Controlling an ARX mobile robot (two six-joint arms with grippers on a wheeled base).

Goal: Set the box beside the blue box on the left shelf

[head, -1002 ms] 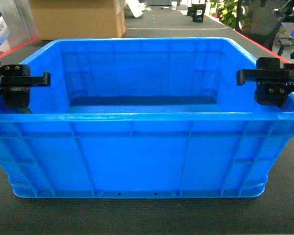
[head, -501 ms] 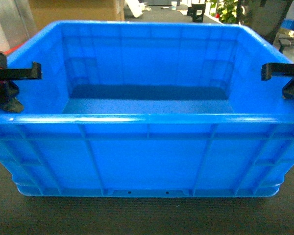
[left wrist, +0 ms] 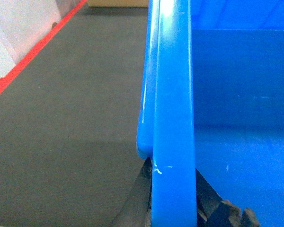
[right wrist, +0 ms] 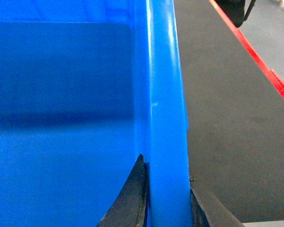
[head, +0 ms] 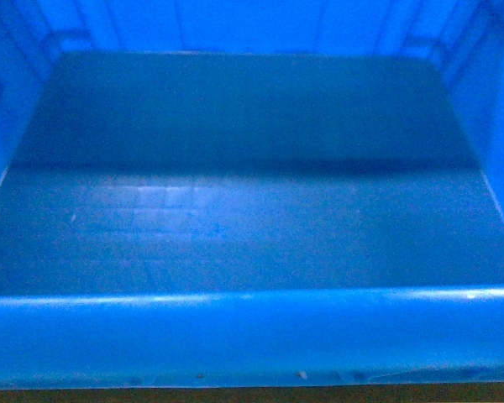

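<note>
Both tools clamp our box: left tool (left wrist: 173,208) pinches its left rim, right tool (right wrist: 166,203) pinches its right rim. Box (head: 252,210) fills our head view; wrist views show dark floor (left wrist: 71,118) either side, red stripe (right wrist: 255,56) beyond.

No readable text, labels, brands or numbers, plain blue box (head: 252,336) rim and walls

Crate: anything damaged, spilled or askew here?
Nothing stands out. The blue crate is empty with a clean floor. Its rim shows only faint scuffs, and each claw, left and right, straddles a side rim squarely.
</note>
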